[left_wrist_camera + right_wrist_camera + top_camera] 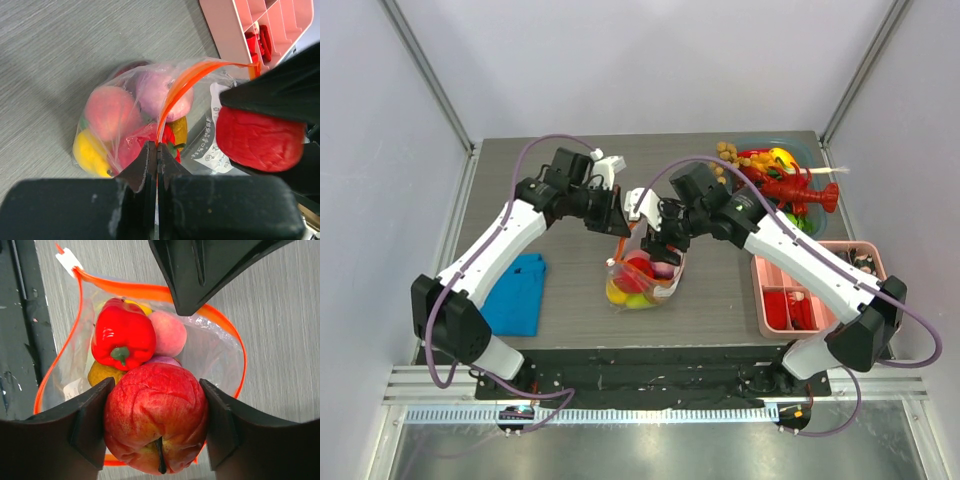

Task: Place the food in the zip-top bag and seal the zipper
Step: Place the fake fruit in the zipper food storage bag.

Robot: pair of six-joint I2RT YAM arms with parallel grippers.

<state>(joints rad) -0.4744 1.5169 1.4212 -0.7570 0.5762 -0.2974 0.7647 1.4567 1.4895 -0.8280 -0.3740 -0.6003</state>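
Currently the right gripper [156,405] clamps a red apple [155,435] between both fingers. The apple hangs directly over the mouth of the zip-top bag [215,355] and hides the near stretch of the zipper [125,288] and whatever lies under it. The left gripper [157,150] is closed, pinching the zipper strip on the far side of the mouth, opposite the right gripper; its finger covers that part of the rim. Beyond the right fingertips, a red pepper [122,335] and a pink peach [169,332] show inside the bag; a yellowish piece and a purple one are mostly hidden. The bag stands with its mouth facing up, the zipper spread into an oval loop. The apple's stem end faces the right gripper's palm.
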